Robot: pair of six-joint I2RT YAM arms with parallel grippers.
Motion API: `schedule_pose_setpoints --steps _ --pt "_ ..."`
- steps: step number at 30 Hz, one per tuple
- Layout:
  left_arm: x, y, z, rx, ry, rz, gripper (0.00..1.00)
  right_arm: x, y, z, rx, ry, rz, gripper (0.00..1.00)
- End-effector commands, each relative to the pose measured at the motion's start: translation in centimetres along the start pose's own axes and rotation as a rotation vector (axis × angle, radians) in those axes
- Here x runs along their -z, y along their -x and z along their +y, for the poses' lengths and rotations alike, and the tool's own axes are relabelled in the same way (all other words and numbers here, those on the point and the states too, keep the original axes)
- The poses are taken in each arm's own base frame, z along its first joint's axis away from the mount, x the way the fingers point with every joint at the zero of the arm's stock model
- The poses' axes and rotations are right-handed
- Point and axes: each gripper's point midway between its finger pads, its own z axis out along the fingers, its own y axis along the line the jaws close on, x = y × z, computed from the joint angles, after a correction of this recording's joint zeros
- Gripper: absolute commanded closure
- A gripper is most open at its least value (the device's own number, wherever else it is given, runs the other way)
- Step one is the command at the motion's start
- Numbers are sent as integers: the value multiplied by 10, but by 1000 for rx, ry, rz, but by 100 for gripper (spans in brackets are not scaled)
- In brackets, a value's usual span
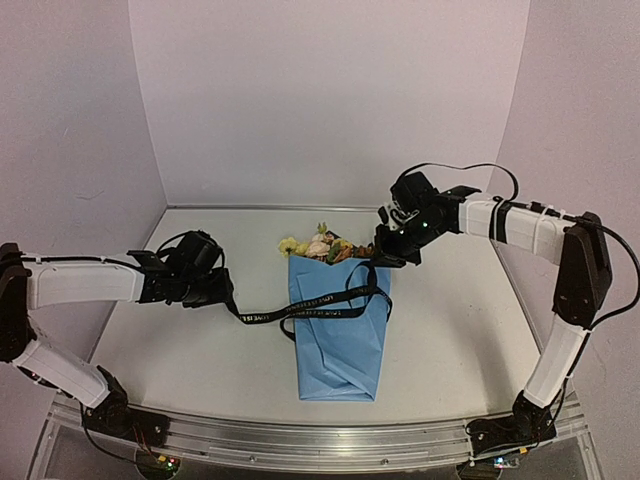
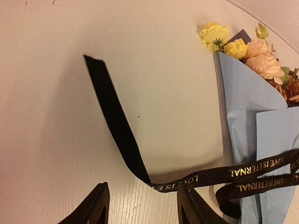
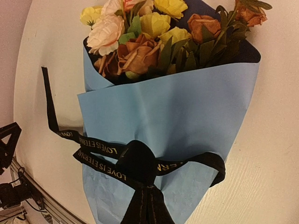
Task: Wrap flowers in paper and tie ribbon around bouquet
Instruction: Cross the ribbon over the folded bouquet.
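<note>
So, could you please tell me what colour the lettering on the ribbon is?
Gold, against the black ribbon; it shows most clearly in the left wrist view.

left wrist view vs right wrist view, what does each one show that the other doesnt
Left wrist only: the left gripper up close, fingers apart with the ribbon between them. Right wrist only: the ribbon strands gathering at the front of the paper and held in the right gripper's closed fingers, plus a loop at the paper's right edge. Both: the ribbon's loose end on the table, the lettered strands across the blue paper, and the flowers at its top.
</note>
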Motion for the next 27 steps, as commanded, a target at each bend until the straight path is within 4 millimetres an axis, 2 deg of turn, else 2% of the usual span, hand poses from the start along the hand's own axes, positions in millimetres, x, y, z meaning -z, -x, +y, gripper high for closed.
schedule_pose_setpoints --steps 1,3,6,10,14,16,21,24,27 --pt "28 47 -51 -60 -227 -156 43 20 24 44 20 145 -71 100" --pt "41 61 -92 -146 -395 -185 43 22 24 54 34 179 -70 100" --pt "48 65 -149 -288 -576 -170 46 16 33 51 -13 145 -78 100" --pt "29 46 -190 -416 -644 -115 47 0 45 38 -108 46 -63 100" --pt "24 29 -233 -534 -687 -103 45 -14 59 29 -197 18 -123 100" --pt "19 20 -243 -568 -703 -77 44 -14 64 28 -221 11 -141 100" --pt "7 11 -252 -594 -721 -37 36 -27 45 14 -297 -62 -12 99" --pt "0 7 -252 -595 -714 -33 31 -41 32 10 -321 -59 47 86" --pt "-12 8 -255 -597 -693 -33 31 -42 24 7 -307 -57 70 71"
